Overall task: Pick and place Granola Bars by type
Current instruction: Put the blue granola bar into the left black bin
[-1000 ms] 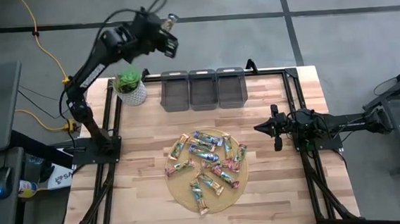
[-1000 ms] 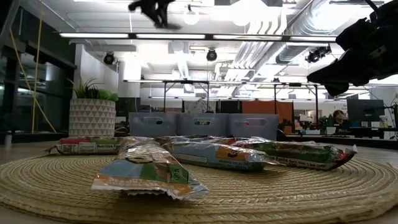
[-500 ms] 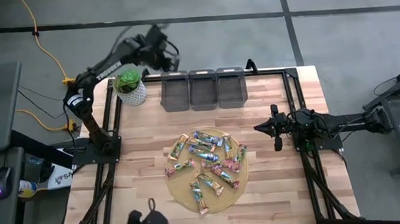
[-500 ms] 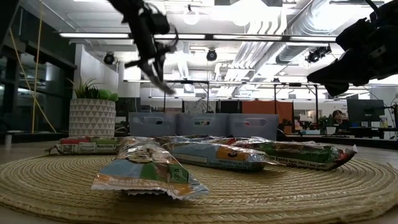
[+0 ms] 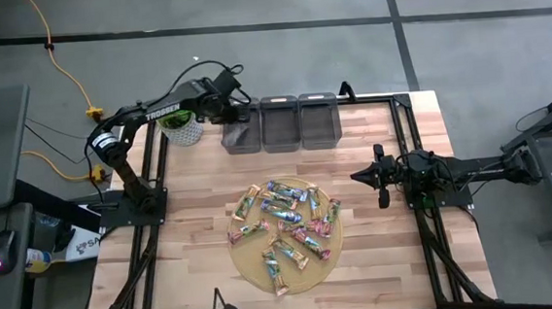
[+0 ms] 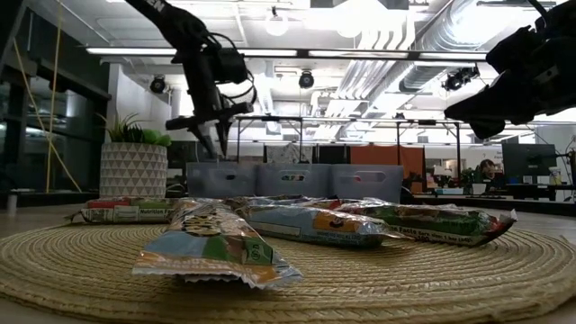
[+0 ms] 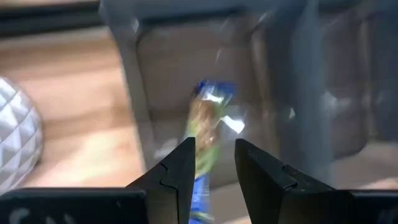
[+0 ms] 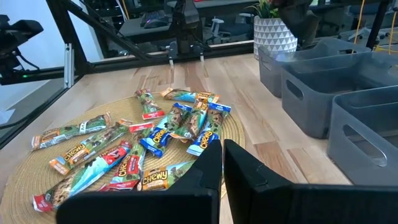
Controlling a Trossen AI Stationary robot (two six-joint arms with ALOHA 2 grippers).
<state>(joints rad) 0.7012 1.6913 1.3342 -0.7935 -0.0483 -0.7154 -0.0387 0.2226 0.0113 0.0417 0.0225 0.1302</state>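
High view: overhead, straight down on whole table (image 5: 380, 254). Low view: table-level, near mat (image 6: 378, 270), facing bins (image 6: 292, 180). Wrist views: close; right shares mat w/ both.

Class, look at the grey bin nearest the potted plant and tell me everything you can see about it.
The grey bin is a boxy, open-topped container that looks like matt plastic, with a slot handle in its end wall. It stands upright at the table's far edge, first in a row of three alike, beside the potted plant. The left gripper hangs over it, holding a blue-wrapped granola bar above its floor.
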